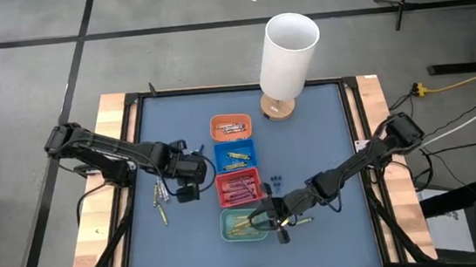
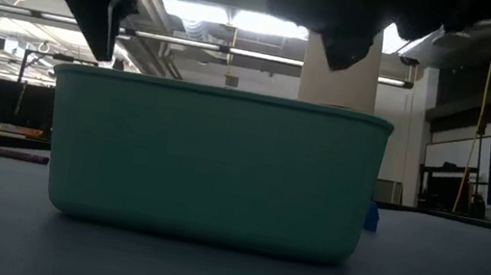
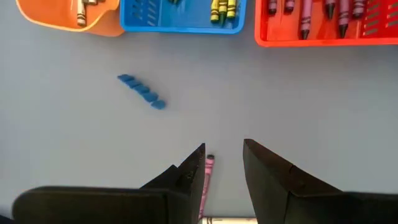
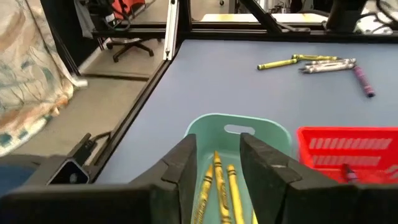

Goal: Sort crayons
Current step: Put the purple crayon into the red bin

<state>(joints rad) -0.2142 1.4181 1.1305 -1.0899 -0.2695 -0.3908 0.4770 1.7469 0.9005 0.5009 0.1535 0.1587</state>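
Four small trays stand in a row at the table's middle: orange (image 1: pixel 230 127), blue (image 1: pixel 235 156), red (image 1: pixel 238 187) and teal (image 1: pixel 243 225), each holding crayons. My right gripper (image 4: pixel 217 140) stands open over the teal tray (image 4: pixel 239 134); yellow crayons (image 4: pixel 227 186) lie in the tray below its fingers. My left gripper (image 3: pixel 224 146) is open, pointing down left of the red tray, above a pink crayon (image 3: pixel 208 174) that lies on the table. A few loose crayons (image 1: pixel 161 202) lie near it, also in the right wrist view (image 4: pixel 311 62).
A tall white cylinder (image 1: pixel 290 51) on a wooden base stands at the far edge. Small blue bits (image 3: pixel 142 91) lie on the mat right of the trays (image 1: pixel 276 181). A yellow crayon (image 1: pixel 303 222) lies on the table right of the teal tray. Black rails frame the table.
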